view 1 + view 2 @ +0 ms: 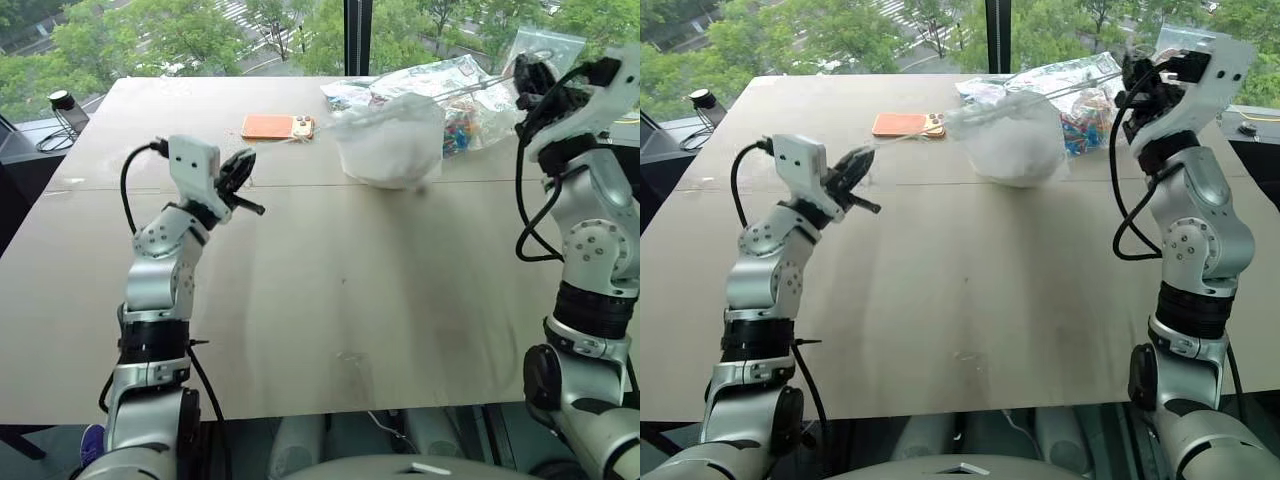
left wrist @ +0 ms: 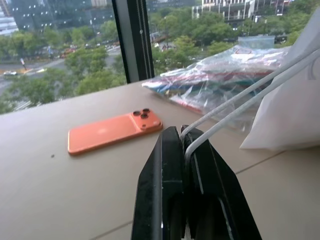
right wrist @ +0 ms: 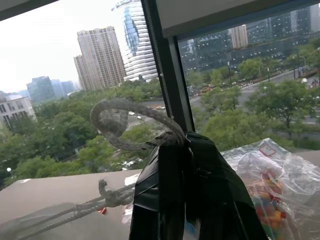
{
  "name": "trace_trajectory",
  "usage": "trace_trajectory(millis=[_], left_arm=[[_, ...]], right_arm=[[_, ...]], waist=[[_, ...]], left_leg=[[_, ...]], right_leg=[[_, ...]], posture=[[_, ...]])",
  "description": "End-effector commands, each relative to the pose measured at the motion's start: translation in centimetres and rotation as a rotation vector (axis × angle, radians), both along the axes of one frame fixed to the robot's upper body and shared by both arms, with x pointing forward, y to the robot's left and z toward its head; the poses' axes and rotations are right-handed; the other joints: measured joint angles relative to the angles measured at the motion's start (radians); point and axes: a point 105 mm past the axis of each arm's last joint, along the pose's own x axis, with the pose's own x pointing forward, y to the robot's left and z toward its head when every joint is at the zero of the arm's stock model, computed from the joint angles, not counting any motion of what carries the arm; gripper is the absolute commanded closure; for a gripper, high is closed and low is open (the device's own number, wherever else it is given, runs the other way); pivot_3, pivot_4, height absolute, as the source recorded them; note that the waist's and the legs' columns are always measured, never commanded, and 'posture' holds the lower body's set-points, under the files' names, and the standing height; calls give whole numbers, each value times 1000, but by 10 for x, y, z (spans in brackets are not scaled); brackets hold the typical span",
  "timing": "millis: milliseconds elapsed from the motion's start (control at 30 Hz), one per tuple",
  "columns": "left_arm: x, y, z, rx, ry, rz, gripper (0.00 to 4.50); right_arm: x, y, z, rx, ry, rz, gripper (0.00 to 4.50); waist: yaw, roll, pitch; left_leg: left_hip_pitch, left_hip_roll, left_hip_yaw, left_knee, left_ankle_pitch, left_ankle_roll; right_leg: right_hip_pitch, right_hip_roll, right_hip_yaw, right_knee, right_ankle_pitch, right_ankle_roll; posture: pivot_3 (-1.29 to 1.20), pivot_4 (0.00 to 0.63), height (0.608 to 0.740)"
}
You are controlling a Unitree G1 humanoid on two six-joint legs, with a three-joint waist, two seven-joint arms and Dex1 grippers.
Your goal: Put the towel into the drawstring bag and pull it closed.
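My left gripper is clamped tight on the thin white cords of the drawstring bag; from my left wrist the cords run out from between my closed fingers toward the bag's milky-white side. My right gripper is likewise closed on cord: a knotted loop of white cord stands up out of its pinched fingers, and further strands trail down from it. The cords appear taut on both sides, though they are faint against the background from the head camera.

The bag sits on the table toward its far edge, between my two grippers, bulging and rounded. The pale bulk inside it I take to be the towel, though the translucent wall does not let me confirm texture.

Behind the bag lies a clear plastic bag of colourful items. An orange phone lies flat just to the bag's left, camera lenses up.
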Motion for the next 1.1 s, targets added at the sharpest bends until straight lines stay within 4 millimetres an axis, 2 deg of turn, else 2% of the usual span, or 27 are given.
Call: trace_trajectory(millis=[33,267,400,600,667,733,833,900,967,1033,1100], left_arm=[[-6,41,11,-26,-25,144,4435],[-6,59,6,-59,4,212,4435],[-5,61,9,-53,-3,226,4435],[-5,68,28,-50,-82,273,4435],[-6,69,26,-48,-78,271,4435],[-9,68,16,-42,-49,259,4435],[-17,59,-6,-30,17,195,4435],[-26,46,-27,-41,86,123,4435],[-40,24,-52,-40,168,27,4435],[-51,6,-64,-67,205,-53,4435],[-60,-9,-74,-77,248,-121,4435]], right_arm=[[-21,-49,16,43,-85,-189,4500],[-29,-85,11,36,-62,-334,4500],[-33,-90,16,25,-83,-345,4500],[-43,-103,33,-3,-147,-382,4500],[-44,-103,32,-19,-144,-370,4500],[-42,-92,16,-45,-83,-286,4500],[-42,-73,-17,-183,9,-199,4500],[-48,-42,-50,-237,119,-3,4500],[-64,-4,-93,-321,258,225,4500],[-76,13,-121,-379,334,321,4500],[-77,19,-135,-369,367,333,4500]], waist=[[2,0,0],[2,0,0],[-1,0,0],[2,0,0],[2,0,0],[1,0,0],[1,0,0],[1,0,0],[-1,0,0],[-1,0,0],[1,0,0]], left_leg=[[0,0,0,0,0,0],[0,0,0,0,0,0],[0,0,0,0,0,0],[0,0,0,0,0,0],[0,0,1,0,0,0],[0,0,1,0,0,0],[1,0,1,-1,0,0],[0,0,1,-1,0,0],[1,0,2,-1,0,0],[1,1,2,-1,0,0],[1,1,2,0,0,0]], right_leg=[[0,0,0,0,0,0],[0,0,0,0,0,0],[0,0,0,0,0,0],[0,0,0,0,0,0],[0,0,0,-1,0,0],[0,0,0,-1,0,0],[1,0,1,-1,0,0],[0,0,1,-1,0,0],[0,0,2,-2,0,0],[1,0,2,-1,0,0],[1,0,2,-1,0,0]], posture=[[0,150,734],[0,150,734],[0,150,734],[0,150,734],[0,150,734],[0,150,734],[0,150,734],[0,150,734],[0,150,734],[0,150,734],[0,150,734]])
